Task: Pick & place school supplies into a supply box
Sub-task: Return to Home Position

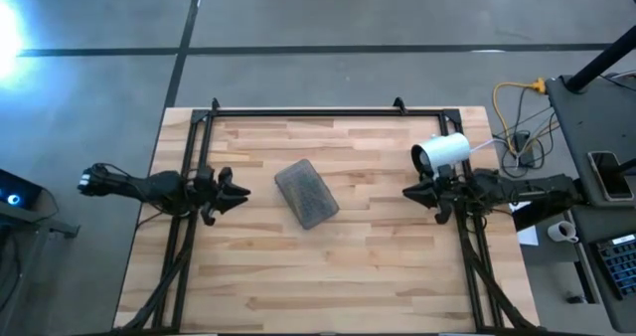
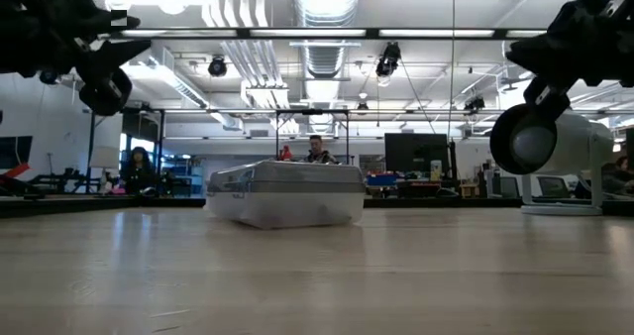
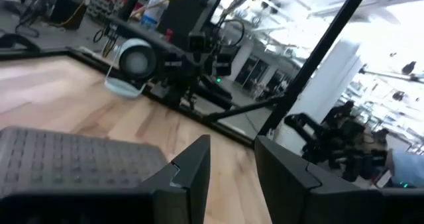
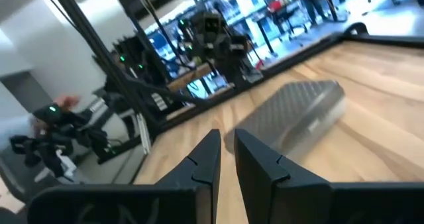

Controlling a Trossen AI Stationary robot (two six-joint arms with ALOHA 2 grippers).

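Lying shut and skewed at high view's centre: supply box [image 1: 306,194] | low view and right wrist view show its translucent side wall | left gripper [image 1: 241,192] mid-left, fingers slightly parted, empty | right gripper [image 1: 407,192] mid-right, narrower gap, empty.

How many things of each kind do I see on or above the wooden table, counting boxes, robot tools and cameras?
supply box, closed: 1
robot tools, the left tool and the right tool, each at its own side of the table: 2
white camera: 1
Total: 4
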